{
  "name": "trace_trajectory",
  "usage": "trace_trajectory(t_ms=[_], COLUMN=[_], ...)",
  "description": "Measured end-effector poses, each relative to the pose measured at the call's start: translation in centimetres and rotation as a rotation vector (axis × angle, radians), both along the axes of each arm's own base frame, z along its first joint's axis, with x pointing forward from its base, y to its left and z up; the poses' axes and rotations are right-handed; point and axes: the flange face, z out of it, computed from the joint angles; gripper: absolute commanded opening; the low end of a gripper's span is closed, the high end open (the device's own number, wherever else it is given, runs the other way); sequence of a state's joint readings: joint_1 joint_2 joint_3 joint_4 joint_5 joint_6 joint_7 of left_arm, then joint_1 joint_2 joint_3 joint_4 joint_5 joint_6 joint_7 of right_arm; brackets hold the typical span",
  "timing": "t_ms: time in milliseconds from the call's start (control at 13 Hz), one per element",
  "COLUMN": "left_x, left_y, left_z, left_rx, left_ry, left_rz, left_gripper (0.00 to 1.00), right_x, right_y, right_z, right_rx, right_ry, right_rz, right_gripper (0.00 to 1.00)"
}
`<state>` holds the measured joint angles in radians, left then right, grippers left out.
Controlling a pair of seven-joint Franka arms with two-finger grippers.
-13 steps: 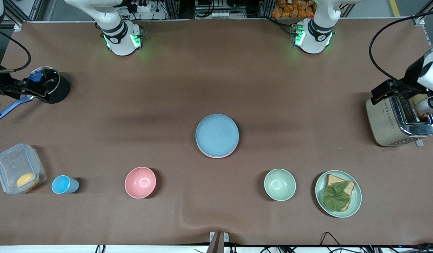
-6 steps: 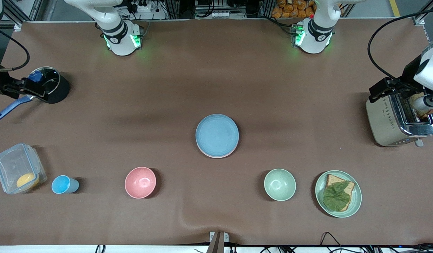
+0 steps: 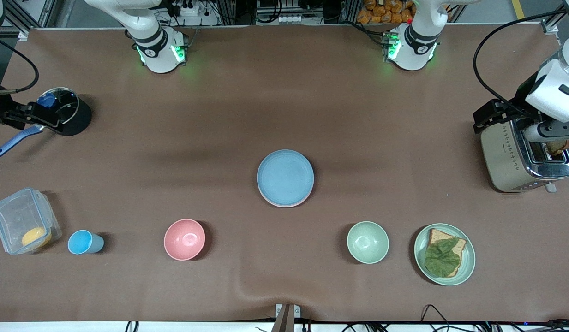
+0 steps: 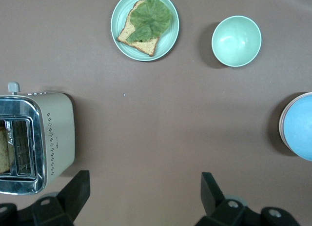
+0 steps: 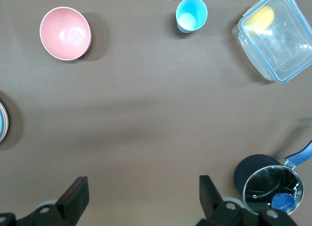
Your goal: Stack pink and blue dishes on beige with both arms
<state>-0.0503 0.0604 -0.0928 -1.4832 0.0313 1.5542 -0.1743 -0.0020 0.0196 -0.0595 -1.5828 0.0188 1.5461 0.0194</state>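
The right pincer (image 5: 141,199) hangs spread wide beside the pot (image 3: 65,111). Mid-table, the blue plate (image 3: 285,177) tops the pink plate (image 3: 284,203) — beige hidden. The left pincer (image 4: 144,196) hovers agape beside the toaster (image 3: 519,157).

The left arm (image 3: 549,90) shifted slightly toward the middle of the table.

The light blue plate (image 3: 285,176) lies flat and upright on top of the stack, near the middle of the desk, well clear of every edge. Under it, only a thin crescent of the pink plate (image 3: 277,203) shows. No beige plate is visible beneath them.
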Motion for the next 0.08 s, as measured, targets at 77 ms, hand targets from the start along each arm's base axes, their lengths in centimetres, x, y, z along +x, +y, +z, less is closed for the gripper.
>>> trace_trajectory(t_ms=[77], left_x=[0.01], left_y=[0.08], left_z=[-0.02], left_rx=[-0.002], left_ry=[0.001], left_rz=[-0.012], left_gripper=[1.0], right_x=[0.0], right_y=[0.0], right_z=[-0.01], right_rx=[0.0], right_ry=[0.0], right_rz=[0.0], right_gripper=[1.0])
